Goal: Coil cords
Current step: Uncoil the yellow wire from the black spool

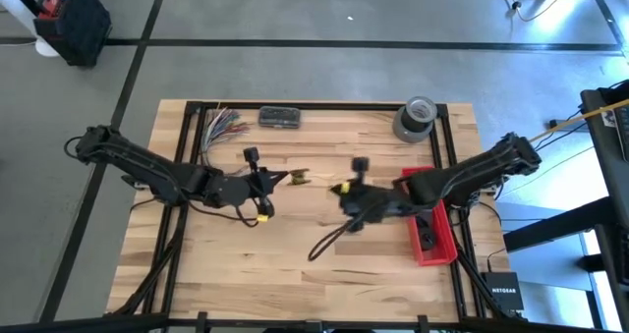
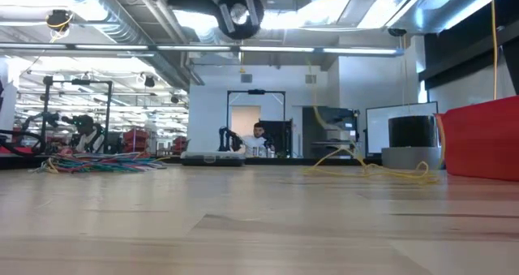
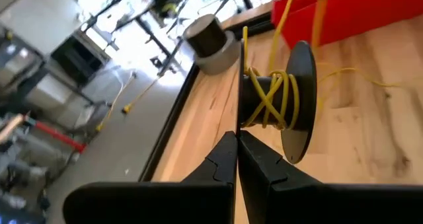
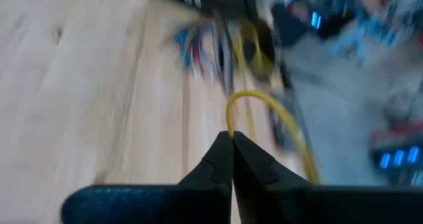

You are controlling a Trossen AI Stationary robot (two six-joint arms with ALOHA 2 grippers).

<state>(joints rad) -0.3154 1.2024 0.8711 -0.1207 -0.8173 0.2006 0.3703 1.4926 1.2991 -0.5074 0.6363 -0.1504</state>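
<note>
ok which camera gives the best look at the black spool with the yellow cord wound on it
The left wrist view: the black spool with yellow cord wraps fills the frame beyond the shut left fingers. The high view shows only a speck; the low view just a dark disc; the right wrist view a blur.

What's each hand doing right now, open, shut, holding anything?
Left hand: shut on the black spool with yellow cord wound on it.
Right hand: shut on the yellow cord.

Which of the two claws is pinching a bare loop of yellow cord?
The right claw: its shut tips pinch a free loop of yellow cord. The left claw instead grips the rim of the black spool wound with cord.
</note>
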